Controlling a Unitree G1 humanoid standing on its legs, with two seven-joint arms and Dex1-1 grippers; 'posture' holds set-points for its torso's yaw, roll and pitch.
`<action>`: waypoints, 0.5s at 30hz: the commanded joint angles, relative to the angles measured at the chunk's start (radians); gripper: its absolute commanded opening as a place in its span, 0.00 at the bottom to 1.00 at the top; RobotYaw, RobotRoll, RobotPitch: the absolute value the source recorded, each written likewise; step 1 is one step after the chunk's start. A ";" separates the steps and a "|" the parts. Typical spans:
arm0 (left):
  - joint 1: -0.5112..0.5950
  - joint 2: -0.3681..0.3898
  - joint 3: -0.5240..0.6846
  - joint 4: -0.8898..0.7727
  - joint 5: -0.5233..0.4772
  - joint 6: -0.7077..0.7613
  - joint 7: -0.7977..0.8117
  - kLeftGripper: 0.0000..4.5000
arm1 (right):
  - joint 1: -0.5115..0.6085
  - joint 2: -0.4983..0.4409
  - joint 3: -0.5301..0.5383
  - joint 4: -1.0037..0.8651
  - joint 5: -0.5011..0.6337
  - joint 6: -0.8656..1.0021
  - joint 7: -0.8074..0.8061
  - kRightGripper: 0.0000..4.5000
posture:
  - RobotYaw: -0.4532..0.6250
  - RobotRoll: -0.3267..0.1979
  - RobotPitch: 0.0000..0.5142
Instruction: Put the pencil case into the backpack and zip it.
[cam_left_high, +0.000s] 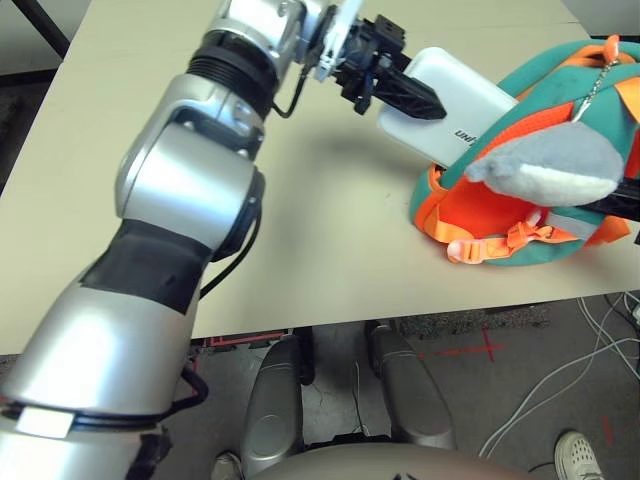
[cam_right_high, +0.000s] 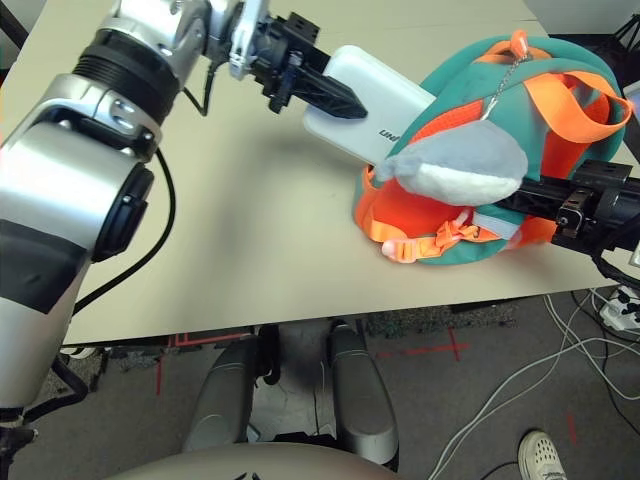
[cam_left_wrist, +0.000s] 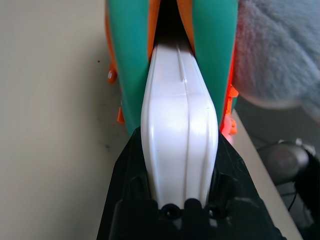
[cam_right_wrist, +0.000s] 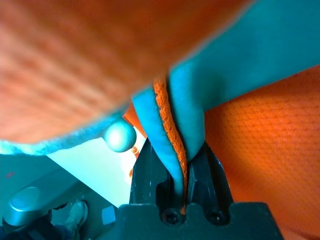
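A: Where is the pencil case (cam_left_high: 455, 100)?
B: Clamped in the left gripper (cam_left_high: 395, 85), its far end just inside the backpack (cam_right_high: 470, 75) mouth.
A: And the right gripper (cam_right_high: 585, 205)?
B: Pinched on the backpack's edge. Push straight along the slot, keeping that edge taut.

Even bright light, soft shadows on the table (cam_left_high: 300, 230); both wrist views blur close up.
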 joint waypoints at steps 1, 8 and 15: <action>-0.012 -0.026 0.029 0.019 0.043 -0.022 -0.008 0.29 | 0.000 0.013 0.023 0.002 -0.005 0.002 -0.011 0.02 | 0.17 0.62 0.50; 0.024 0.026 0.132 -0.012 0.044 -0.014 0.017 0.70 | -0.017 0.008 0.051 0.019 -0.020 -0.008 -0.005 0.02 | 0.20 0.62 0.51; 0.080 0.112 0.193 -0.066 0.040 -0.025 -0.016 0.91 | -0.044 0.006 0.110 0.048 -0.060 -0.031 0.022 0.02 | 0.24 0.62 0.51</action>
